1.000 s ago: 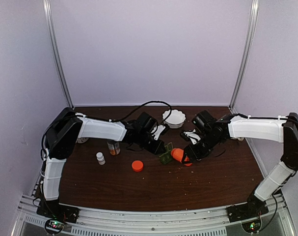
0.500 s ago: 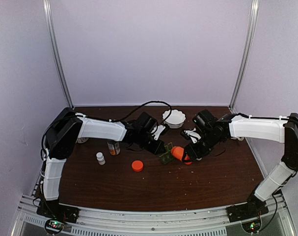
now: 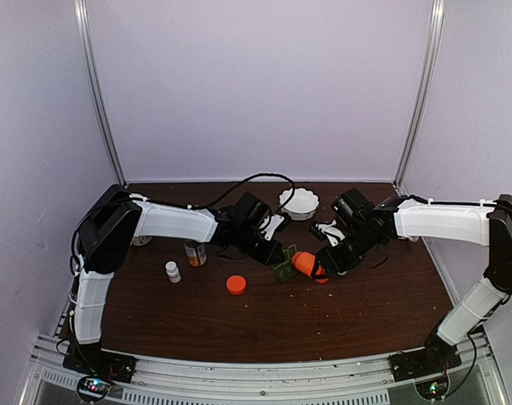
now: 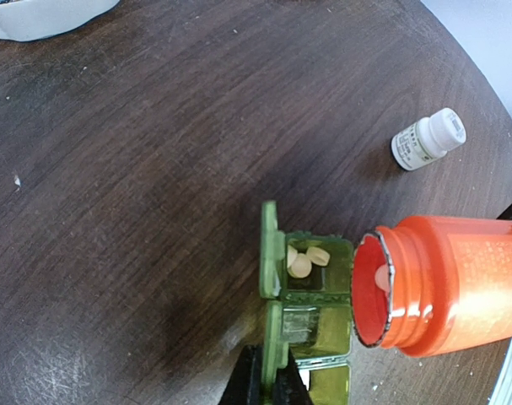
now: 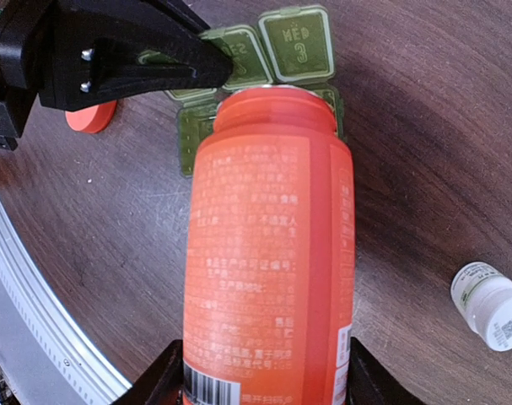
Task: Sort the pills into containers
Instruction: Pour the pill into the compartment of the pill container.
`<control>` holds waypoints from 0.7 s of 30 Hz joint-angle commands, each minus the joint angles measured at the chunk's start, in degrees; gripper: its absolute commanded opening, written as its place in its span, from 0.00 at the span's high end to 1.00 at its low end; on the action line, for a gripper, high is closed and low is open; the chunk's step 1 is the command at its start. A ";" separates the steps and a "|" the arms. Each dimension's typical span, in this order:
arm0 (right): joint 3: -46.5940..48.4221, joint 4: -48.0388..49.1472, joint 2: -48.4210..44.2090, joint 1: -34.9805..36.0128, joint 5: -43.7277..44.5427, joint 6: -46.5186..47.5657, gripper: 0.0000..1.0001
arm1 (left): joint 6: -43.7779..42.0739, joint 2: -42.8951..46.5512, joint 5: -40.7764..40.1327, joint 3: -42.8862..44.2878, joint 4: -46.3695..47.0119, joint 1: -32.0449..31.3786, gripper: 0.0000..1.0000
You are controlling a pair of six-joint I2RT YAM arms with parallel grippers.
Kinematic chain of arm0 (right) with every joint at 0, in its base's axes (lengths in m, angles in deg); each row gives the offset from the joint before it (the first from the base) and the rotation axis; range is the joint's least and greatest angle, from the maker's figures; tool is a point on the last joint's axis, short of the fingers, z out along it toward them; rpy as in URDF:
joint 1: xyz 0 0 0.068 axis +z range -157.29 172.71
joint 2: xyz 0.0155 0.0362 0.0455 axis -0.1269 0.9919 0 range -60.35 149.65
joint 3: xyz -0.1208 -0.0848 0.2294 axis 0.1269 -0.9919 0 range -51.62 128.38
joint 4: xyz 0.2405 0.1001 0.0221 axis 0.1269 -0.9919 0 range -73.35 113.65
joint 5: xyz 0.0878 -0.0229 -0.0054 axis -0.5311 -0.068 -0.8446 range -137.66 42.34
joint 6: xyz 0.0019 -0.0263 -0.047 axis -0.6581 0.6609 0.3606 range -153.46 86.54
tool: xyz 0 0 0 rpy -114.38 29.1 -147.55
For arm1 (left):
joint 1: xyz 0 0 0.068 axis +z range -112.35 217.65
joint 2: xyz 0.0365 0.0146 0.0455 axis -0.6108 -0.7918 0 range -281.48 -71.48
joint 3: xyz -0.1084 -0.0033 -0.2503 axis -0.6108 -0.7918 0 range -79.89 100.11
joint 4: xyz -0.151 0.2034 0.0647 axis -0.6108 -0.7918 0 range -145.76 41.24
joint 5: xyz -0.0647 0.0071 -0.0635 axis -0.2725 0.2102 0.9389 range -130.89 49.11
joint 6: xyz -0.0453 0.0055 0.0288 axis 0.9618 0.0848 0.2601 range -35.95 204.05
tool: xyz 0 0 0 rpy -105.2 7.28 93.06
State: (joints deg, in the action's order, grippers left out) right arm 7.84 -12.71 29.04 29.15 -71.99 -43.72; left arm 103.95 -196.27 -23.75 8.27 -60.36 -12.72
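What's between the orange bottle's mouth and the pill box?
Nothing. Left wrist view: the mouth of the orange bottle overlaps the edge of the pill box; one pill sits in that mouth.

Pills (image 4: 301, 263) lie in the pill box (image 4: 330, 331), the tipped bottle (image 4: 458, 291) just beside.

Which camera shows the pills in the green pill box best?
The left wrist view: it looks straight into an open cell of the green pill box, where a few pills lie. In the right wrist view the orange bottle covers most of the cells; only lids and bits of the cells at its sides show. From the top the box is a green speck, pills invisible.
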 commanded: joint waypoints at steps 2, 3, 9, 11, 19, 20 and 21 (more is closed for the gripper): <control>-1.17 2.48 -1.88 -0.41 -1.15 0.77 1.00 | -0.70 -1.07 0.07 1.20 1.21 -0.33 1.00; -1.91 3.22 -2.32 -0.41 -1.19 0.81 1.00 | -0.66 -1.11 -0.01 1.22 1.16 -0.33 1.00; -7.02 9.74 -4.58 -0.42 -1.24 1.40 1.00 | -0.30 -0.77 -0.69 1.14 1.14 -0.34 0.70; -8.84 11.97 -5.58 -0.41 -0.97 1.42 1.00 | -0.17 -0.48 -0.92 1.01 1.16 -0.33 0.64; -14.01 19.93 -9.93 -0.41 -1.39 2.24 1.00 | 0.41 1.41 -1.58 0.69 1.03 -0.50 0.53; -15.04 21.38 -10.52 -0.41 -1.36 2.26 1.00 | 0.62 2.07 -1.93 0.39 0.99 -0.52 0.52; -16.19 23.01 -11.15 -0.41 -1.36 2.34 1.00 | 0.80 2.74 -2.40 -0.02 0.96 -0.58 0.51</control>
State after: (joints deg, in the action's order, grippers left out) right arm -5.32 2.41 20.86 29.13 -72.89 -42.39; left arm 104.08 -196.21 -24.53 8.27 -60.38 -12.72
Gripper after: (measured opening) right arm 0.561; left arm 0.474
